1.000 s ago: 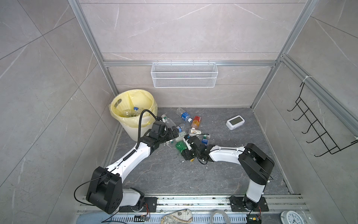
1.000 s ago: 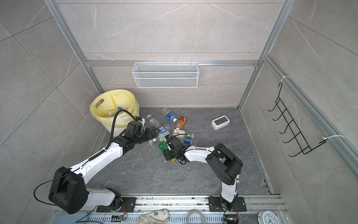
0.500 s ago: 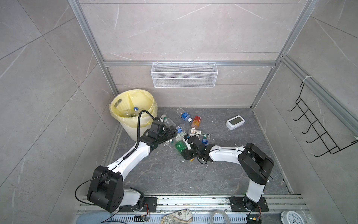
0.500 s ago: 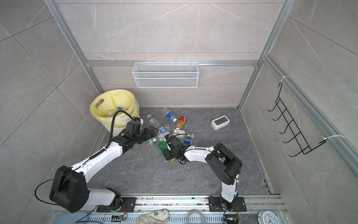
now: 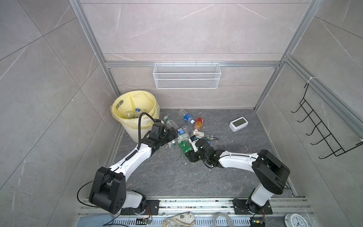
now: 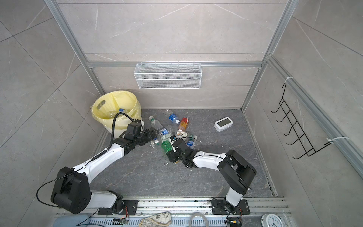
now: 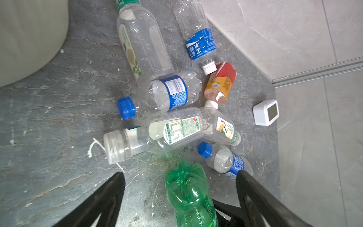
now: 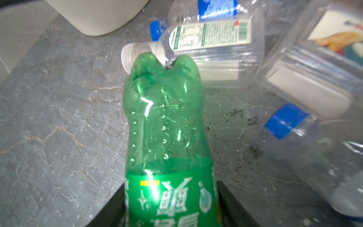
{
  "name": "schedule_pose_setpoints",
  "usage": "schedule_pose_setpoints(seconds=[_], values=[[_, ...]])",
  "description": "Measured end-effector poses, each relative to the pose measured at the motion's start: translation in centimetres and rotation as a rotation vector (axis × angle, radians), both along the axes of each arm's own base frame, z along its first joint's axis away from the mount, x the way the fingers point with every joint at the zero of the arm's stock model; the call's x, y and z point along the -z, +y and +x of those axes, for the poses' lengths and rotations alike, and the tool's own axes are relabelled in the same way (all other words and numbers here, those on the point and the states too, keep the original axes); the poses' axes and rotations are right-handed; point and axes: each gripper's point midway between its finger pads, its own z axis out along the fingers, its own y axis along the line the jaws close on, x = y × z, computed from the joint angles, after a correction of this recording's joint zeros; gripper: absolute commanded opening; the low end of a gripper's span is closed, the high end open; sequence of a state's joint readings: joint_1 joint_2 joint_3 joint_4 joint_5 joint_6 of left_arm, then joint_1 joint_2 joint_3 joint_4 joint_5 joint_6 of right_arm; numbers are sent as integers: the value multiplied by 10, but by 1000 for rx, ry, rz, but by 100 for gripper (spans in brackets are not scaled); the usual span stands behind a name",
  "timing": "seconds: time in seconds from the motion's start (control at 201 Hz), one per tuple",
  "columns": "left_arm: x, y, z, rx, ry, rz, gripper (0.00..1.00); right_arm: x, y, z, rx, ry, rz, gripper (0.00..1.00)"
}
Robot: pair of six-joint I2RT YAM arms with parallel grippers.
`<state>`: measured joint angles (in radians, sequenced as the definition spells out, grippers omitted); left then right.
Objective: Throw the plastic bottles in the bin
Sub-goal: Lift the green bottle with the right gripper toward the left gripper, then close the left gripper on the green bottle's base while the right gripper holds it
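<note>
While wide, left hand (image 7: 179, 174) near seven loose bottles (image 7: 172, 131); right hand (image 8: 170, 205) tight on one green bottle (image 8: 163, 118).

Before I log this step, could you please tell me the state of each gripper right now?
Left gripper: open, holding nothing.
Right gripper: closed on the green bottle.

Left wrist view, upper centre: blue-label bottle (image 7: 201, 44) has big white Chinese chars, one reads 水; small print beside it too fine. Mid-frame: second blue-label bottle (image 7: 172, 92) w/ barcode + tiny white lines, unreadable. Below it: clear bottle with green-white label (image 7: 176, 130), table of figures + barcode, illegible. Right wrist view, centre: green bottle (image 8: 169, 137), white Chinese chars upside down, cut by bottom edge, can't read. Top view, bottom right: round clock (image 5: 293, 221), dial numerals too small.
</note>
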<state>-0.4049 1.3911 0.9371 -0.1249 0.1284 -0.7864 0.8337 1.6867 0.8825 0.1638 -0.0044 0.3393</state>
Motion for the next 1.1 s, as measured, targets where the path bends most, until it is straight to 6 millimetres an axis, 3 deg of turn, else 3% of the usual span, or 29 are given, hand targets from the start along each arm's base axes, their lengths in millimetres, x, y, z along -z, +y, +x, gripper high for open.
schedule_pose_setpoints(seconds=[0.304,0.642,1.1], values=[[25,-18,0,51,90,-63,85,-7,-5,4,18,-26,21,48],[41,-36,-5,112,143,-103,83,-20,-7,3,18,-61,64,48],[42,-62,-16,194,146,-122,83,-22,-5,3,12,-59,81,48]])
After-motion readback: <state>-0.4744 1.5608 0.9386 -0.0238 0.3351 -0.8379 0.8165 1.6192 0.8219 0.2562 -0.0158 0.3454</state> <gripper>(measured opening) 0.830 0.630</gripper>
